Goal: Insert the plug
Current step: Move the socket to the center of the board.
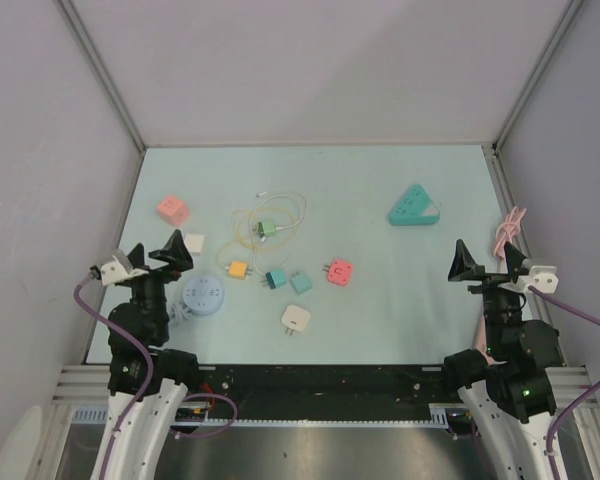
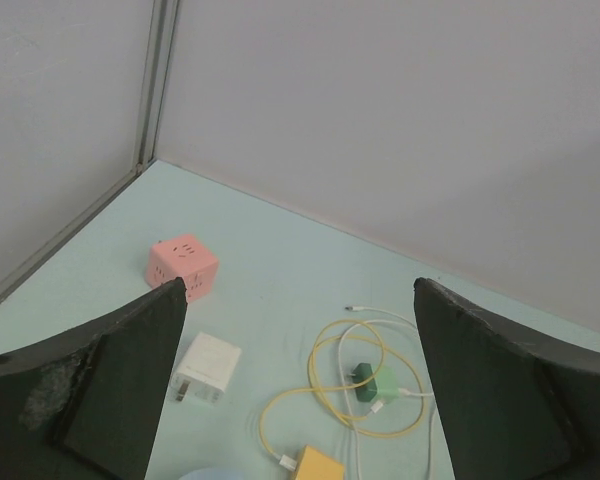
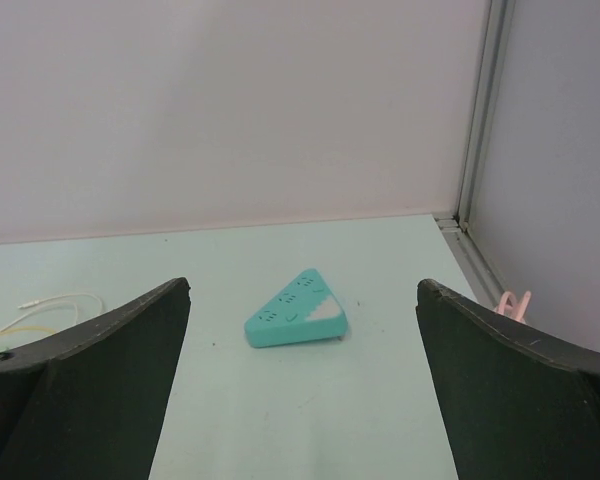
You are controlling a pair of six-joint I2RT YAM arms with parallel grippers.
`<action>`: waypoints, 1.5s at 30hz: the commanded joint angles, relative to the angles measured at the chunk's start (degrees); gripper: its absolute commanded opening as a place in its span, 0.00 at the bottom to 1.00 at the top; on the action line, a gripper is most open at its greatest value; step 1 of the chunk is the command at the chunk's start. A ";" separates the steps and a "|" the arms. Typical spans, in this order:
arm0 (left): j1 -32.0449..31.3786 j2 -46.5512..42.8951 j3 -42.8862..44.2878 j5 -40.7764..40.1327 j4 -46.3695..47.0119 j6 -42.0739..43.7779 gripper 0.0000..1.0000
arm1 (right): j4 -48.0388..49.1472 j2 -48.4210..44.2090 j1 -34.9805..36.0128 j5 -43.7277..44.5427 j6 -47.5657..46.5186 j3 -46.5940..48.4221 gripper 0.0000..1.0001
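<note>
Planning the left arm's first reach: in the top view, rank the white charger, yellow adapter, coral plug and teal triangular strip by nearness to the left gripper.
1. white charger, beside the left gripper
2. yellow adapter, left-centre
3. coral plug, centre
4. teal triangular strip, back right

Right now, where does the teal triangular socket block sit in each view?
Top external: teal triangular socket block, upper right.
Left wrist: not in it.
Right wrist: centre of the picture.
Shared landmark: the coiled cables, seen in all three views, left of the block.
</note>
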 commanded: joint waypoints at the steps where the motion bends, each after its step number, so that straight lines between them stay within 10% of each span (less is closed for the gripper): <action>1: 0.22 2.54 2.96 -3.48 -3.11 -0.86 1.00 | -0.33 -0.61 0.53 0.14 0.78 1.93 1.00; 16: 1.09 21.25 8.86 -11.93 -33.97 -24.15 1.00 | -0.06 -0.61 3.43 0.93 0.70 0.96 1.00; 29: 19.02 43.85 7.80 15.66 -24.92 -15.46 1.00 | 0.29 -0.70 7.47 2.51 0.61 0.96 1.00; 45: 19.38 56.87 4.04 39.48 -19.30 -16.32 0.82 | 0.46 -0.70 10.90 4.18 0.17 1.05 1.00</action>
